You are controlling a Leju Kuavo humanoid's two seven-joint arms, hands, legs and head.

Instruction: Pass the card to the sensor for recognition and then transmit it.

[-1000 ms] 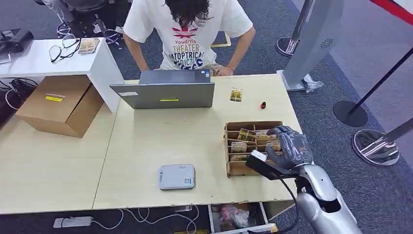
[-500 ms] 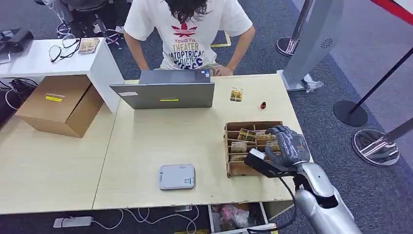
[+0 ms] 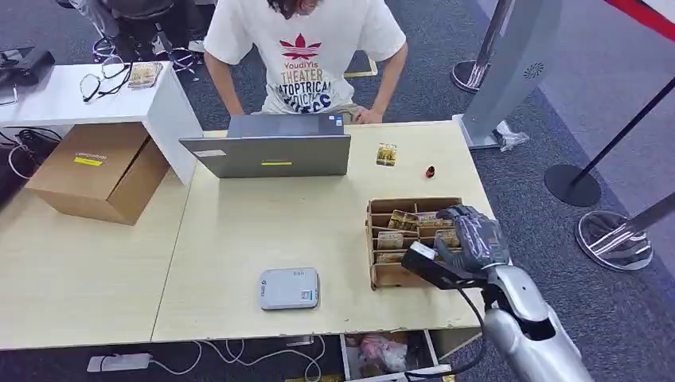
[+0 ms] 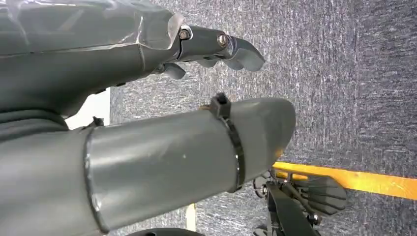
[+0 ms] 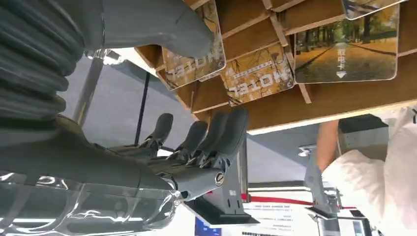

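Note:
A wooden card rack [image 3: 382,274] stands at the table's right front, with several yellow picture cards [image 3: 402,220] upright in its slots. My right hand [image 3: 471,236] hovers over the rack's right side. In the right wrist view the thumb [image 5: 162,24] lies against one card [image 5: 196,69], while the dark fingers [image 5: 216,132] stretch apart past the rack's outer wall [image 5: 344,98], gripping nothing. The grey-white sensor box [image 3: 288,288] lies flat near the front edge, left of the rack. One more card [image 3: 386,153] lies beside the laptop. My left hand [image 4: 162,147] hangs over carpet, holding nothing.
A grey laptop [image 3: 267,153] stands open at the table's far side, with a person in a white T-shirt [image 3: 306,56] leaning on the table behind it. A small red object [image 3: 430,171] lies near the right edge. A cardboard box [image 3: 99,171] sits at the left.
My right hand has stayed almost still over the rack's right side. The person behind the laptop has straightened up a little. The cards and the sensor have not moved.

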